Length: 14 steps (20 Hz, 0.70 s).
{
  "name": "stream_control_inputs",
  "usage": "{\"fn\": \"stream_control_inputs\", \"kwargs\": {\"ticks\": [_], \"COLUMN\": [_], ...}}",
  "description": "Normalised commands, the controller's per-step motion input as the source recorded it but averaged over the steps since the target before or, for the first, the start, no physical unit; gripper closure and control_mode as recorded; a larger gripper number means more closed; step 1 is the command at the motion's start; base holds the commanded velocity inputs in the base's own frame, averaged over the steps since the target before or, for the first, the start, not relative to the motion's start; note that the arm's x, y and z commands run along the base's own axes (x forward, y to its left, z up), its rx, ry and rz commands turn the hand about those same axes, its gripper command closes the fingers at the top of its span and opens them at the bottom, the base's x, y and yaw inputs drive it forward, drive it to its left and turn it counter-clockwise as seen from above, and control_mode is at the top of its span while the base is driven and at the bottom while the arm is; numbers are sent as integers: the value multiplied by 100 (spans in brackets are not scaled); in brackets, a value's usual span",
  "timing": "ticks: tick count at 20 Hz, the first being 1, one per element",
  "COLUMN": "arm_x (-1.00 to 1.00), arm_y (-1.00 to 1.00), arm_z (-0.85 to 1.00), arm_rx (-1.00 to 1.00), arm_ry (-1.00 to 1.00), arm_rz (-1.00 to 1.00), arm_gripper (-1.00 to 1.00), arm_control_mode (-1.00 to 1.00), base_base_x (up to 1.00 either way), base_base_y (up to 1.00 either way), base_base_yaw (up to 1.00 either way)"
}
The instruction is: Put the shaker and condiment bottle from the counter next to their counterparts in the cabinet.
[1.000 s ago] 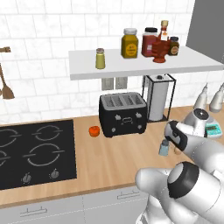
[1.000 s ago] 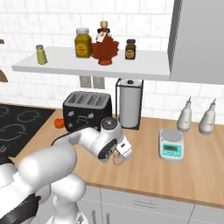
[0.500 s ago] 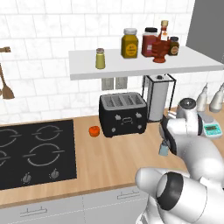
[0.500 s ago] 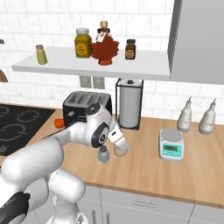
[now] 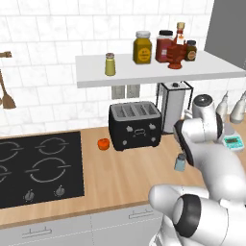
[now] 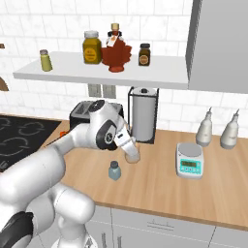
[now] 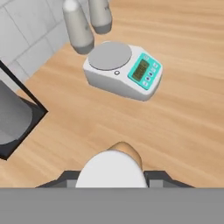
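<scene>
Clamping tight on the condiment bottle (image 7: pixel 114 168): your gripper (image 6: pixel 131 156) is gripping it low over the counter (image 6: pixel 160 186), bottle's pale top sitting betw. the fingers in hand view. Shaker (image 6: pixel 115 170) is standing just beside the gripper, apart from it. Kitchen scale (image 7: pixel 124 69) is lying ahead of the gripper. Cabinet (image 6: pixel 101 73) is hanging well above, w/ the yellow-green shaker (image 6: pixel 45 60) on it.

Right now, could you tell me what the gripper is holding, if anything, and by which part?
The gripper is shut on the condiment bottle, gripping its rounded body from either side, near the pale top. The shaker stands free on the counter.
</scene>
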Motion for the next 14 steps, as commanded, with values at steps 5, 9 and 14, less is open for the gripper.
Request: {"fn": "stream_control_inputs", "kwargs": {"ticks": [5, 9, 14], "arm_x": [3, 6, -5], "arm_y": [1, 10, 16], "arm_z": [100, 100, 31], "arm_rx": [4, 8, 1], "arm_ry": [-7, -5, -8], "arm_rz": [-5, -1, 0], "arm_gripper": [100, 100, 100], "arm_control_mode": [-100, -100, -100], "base_base_x": [0, 0, 0], "base_base_y": [0, 0, 0], "base_base_yaw": [0, 0, 0]}}
